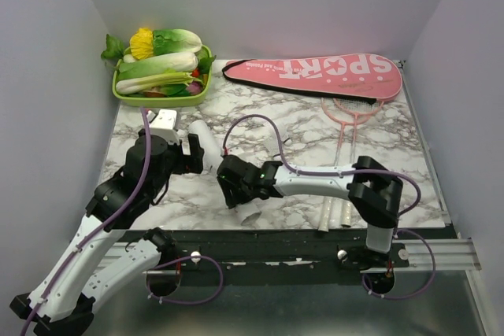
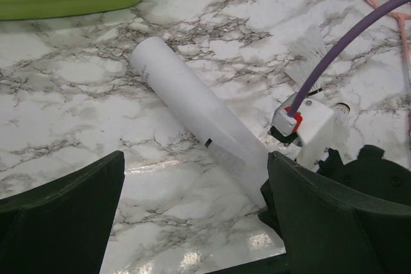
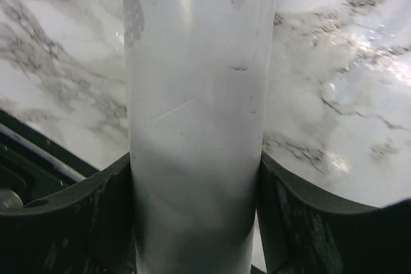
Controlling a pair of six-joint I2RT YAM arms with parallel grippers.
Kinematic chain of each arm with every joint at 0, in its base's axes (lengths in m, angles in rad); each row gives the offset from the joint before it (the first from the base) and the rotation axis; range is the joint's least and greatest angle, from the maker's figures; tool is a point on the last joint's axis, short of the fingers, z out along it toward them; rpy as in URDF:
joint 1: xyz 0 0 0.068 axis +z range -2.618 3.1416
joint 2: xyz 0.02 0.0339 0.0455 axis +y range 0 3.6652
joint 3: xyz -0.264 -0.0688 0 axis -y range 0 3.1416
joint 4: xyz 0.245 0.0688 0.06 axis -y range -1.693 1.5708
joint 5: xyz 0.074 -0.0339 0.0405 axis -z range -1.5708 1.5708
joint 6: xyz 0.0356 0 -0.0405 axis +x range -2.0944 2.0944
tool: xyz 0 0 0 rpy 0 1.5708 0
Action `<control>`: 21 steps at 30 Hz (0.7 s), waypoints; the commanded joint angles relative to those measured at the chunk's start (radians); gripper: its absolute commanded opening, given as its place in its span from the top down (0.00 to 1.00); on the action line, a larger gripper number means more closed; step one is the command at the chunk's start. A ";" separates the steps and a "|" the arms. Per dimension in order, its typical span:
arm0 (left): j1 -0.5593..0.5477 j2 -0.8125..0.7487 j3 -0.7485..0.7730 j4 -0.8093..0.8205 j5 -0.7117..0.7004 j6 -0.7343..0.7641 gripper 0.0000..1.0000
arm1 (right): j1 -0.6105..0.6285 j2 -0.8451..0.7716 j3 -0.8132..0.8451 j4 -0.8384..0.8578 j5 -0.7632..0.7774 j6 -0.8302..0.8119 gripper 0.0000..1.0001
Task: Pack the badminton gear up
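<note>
Top view: white tube point(image 1: 206, 145) lies slanted on the marble table point(image 1: 315, 127), far end toward 11 o'clock, near end toward 5 o'clock by the front edge. R gripper point(image 1: 236, 188) sits across its lower half, arm reaching in from 3 o'clock. L gripper point(image 1: 194, 152) is just beside the tube's upper part, on its 9 o'clock side. Pink SPORT cover point(image 1: 315, 70) lies flat along the back edge at 1 o'clock. Two rackets point(image 1: 352, 109) lie just in front of it, shafts running toward 6 o'clock under the R arm. Green tray of vegetables point(image 1: 161, 98) is in the 11 o'clock corner. Plain pale walls on 3 sides. L wrist view: L gripper's jaws are spread wide and off the tube, which lies ahead running 11 to 5 o'clock, its near end passing close by the right-hand finger and meeting the R gripper. Shuttlecock point(image 2: 311, 46) is on the marble at 2 o'clock, apart from the tube. R wrist view: tube fills the centre, 12 to 6 o'clock, w/ both fingers point(image 3: 96, 222) pressed against its sides, so R gripper is clamped on it. Marble is glossy, glare at 2 o'clock.
</note>
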 commanded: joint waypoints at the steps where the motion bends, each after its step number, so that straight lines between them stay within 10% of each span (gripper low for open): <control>1: 0.000 0.005 0.036 -0.023 0.041 0.059 0.01 | 0.009 -0.155 -0.040 -0.106 -0.032 -0.178 0.61; 21: -0.124 0.000 0.028 0.075 0.867 0.326 0.01 | 0.043 -0.704 -0.104 -0.614 -0.569 -0.574 0.60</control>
